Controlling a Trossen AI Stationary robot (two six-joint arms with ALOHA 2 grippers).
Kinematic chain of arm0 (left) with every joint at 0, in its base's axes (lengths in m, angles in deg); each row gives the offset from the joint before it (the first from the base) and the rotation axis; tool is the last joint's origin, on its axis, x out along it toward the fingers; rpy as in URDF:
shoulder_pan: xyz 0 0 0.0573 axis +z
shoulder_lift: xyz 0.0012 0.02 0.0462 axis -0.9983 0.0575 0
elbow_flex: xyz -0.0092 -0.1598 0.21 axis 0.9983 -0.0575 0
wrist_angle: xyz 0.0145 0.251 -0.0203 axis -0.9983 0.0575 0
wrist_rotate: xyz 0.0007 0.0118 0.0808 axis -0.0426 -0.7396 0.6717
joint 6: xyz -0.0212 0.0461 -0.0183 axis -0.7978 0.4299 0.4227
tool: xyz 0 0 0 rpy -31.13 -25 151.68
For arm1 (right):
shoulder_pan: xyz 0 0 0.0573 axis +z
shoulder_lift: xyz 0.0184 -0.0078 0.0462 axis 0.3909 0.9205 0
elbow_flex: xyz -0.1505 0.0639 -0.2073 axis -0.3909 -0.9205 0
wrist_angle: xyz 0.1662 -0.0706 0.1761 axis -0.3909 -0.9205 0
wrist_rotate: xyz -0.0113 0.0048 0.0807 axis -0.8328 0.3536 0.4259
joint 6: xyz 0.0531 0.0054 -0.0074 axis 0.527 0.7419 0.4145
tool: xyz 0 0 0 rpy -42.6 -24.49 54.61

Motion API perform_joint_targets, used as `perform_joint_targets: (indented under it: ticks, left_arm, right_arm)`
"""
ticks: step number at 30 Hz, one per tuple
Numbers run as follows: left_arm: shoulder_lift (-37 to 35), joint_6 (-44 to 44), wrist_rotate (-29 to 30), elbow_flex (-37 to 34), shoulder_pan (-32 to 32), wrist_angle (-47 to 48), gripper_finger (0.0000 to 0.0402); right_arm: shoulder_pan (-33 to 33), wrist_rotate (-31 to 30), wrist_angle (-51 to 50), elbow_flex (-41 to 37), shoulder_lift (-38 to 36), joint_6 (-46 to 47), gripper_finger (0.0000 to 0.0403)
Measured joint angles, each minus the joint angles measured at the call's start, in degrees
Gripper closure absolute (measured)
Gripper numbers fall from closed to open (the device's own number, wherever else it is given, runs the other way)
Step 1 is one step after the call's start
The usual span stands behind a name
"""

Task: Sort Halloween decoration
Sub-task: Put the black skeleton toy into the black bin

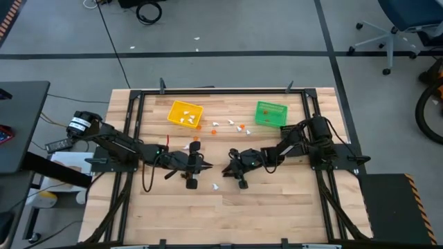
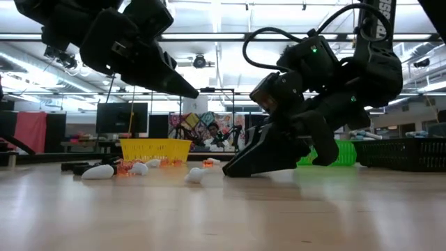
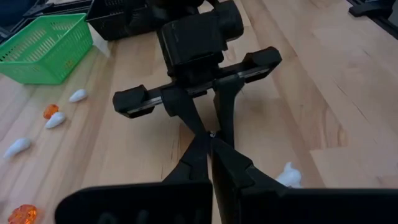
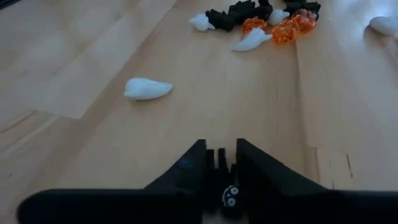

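The Halloween decoration is a scatter of tiny trinkets on the wooden table: white ones, orange ones, and a mixed black, orange and white cluster. My right gripper is low at the table's middle, shut on a small black trinket. My left gripper is shut on nothing. It hangs above the table and points at the right gripper, tip to tip. My right gripper pinches the black trinket, which has white eyes, between its two fingers. The fingers slant down from the table's right side, and their tips reach the table top. Whether the trinket rests on the wood, I cannot tell.
A yellow bin holding white pieces stands at the far left of centre. A green bin stands at the far right, with a black bin beside it. Bare wood lies toward the near edge. A person shows in the room behind.
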Motion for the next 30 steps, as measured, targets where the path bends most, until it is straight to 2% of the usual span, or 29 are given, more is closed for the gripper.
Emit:
perform_joint_targets:
  ticks: [4, 10, 14, 18, 24, 30]
  left_arm:
    - [0.00, 0.00, 0.00, 0.01, 0.00, 0.83, 0.0401]
    - [0.00, -0.02, 0.00, 0.02, 0.00, 1.57, 0.0401]
    - [0.00, 0.00, 0.00, 0.02, 0.00, 1.49, 0.0401]
    - [0.00, 0.21, 0.00, 0.02, 0.00, 1.48, 0.0401]
    - [0.00, 1.53, 0.00, 0.02, 0.00, 1.44, 0.0402]
    - [0.02, 3.69, 0.00, 0.02, 0.54, 0.15, 0.0402]
  right_arm:
    - [0.00, -1.34, -5.39, 0.00, -2.58, 0.01, 0.0343]
    - [0.29, -4.65, -17.65, -0.16, -9.10, 0.28, 0.0345]
    - [0.69, -8.86, -26.63, -0.22, -14.90, 2.57, 0.0346]
    - [1.56, -14.54, -39.85, -0.17, -22.32, 6.65, 0.0347]
    - [2.12, -20.48, -62.37, -0.17, -35.55, 18.91, 0.0347]
    - [-0.24, -20.93, -83.75, -0.15, -45.01, 40.95, 0.0347]
